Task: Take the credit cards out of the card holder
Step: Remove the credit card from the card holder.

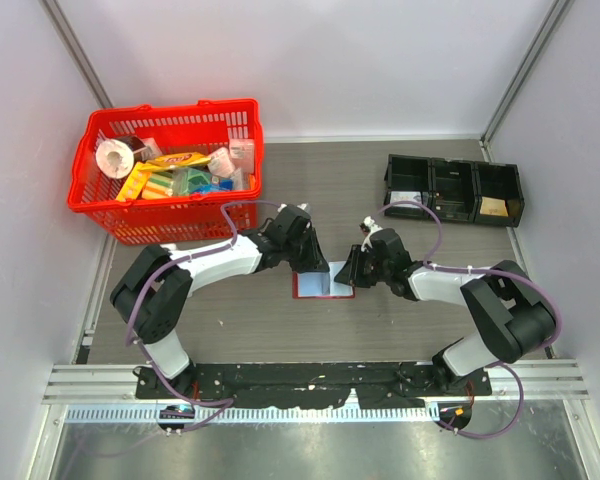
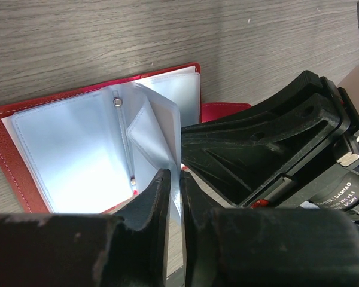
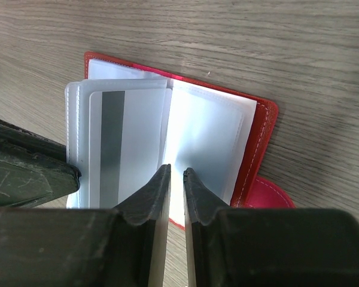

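Note:
The red card holder [image 1: 318, 285] lies spread open on the table between my two grippers, its pale blue pockets [image 2: 72, 149] facing up. My left gripper [image 1: 307, 264] is shut on the edge of one raised pocket sleeve [image 2: 167, 128], seen in the left wrist view [image 2: 175, 177]. A pale card with a grey stripe [image 3: 116, 149] sits in a pocket on the lifted sleeves. My right gripper [image 1: 349, 272] hangs over the holder's right side, its jaws [image 3: 176, 171] almost together with nothing between them. The red snap tab [image 3: 269, 194] lies on the table.
A red plastic basket [image 1: 170, 110] full of packets stands at the back left. A black compartment tray [image 1: 452, 163] with small items stands at the back right. Grey walls close the table on three sides.

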